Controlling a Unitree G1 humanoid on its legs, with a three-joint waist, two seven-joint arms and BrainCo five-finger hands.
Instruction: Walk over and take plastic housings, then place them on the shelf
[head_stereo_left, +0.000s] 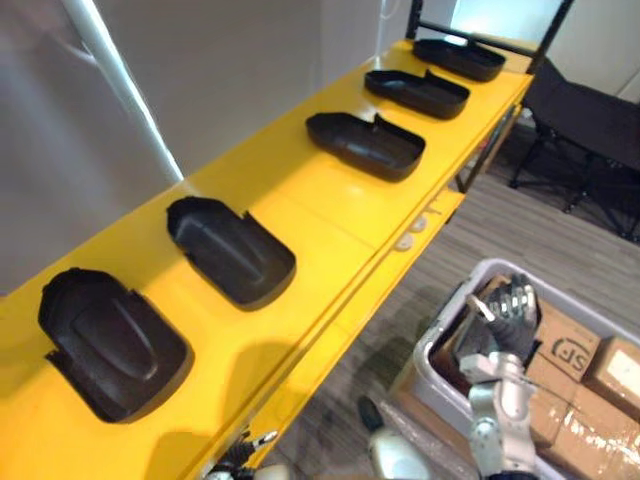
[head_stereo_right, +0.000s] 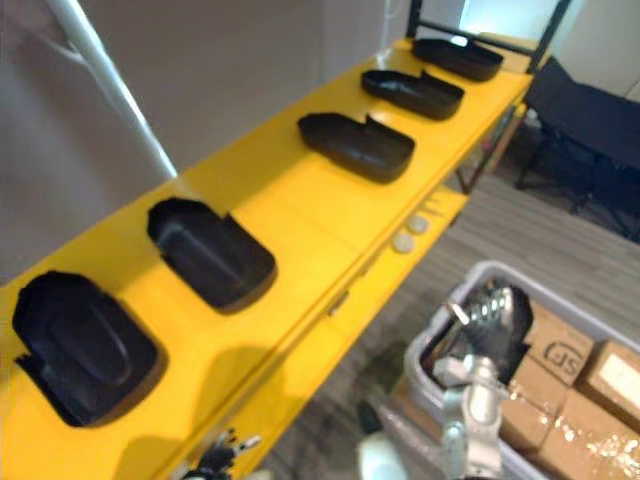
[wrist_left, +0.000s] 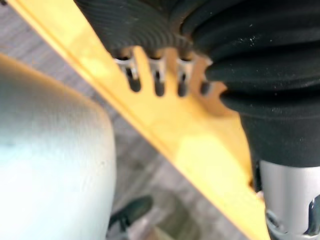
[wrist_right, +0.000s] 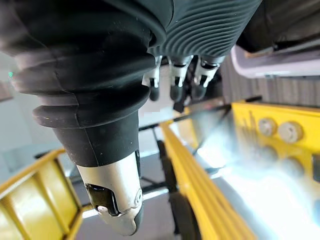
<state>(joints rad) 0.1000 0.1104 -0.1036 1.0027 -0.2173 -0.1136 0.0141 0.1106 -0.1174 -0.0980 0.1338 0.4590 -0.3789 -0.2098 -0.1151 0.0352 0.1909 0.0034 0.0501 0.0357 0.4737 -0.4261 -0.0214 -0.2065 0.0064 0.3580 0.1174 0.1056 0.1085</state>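
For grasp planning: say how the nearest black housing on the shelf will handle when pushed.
The nearest housing looks a thin moulded shell: probably stiff and light. Lying wide and low on the yellow shelf, it should slide, not tip or roll.

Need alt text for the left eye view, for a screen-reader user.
Five black housings lie in a row along a yellow shelf that runs from lower left to upper right. At lower right, the right hand hovers over a grey bin holding cardboard boxes.
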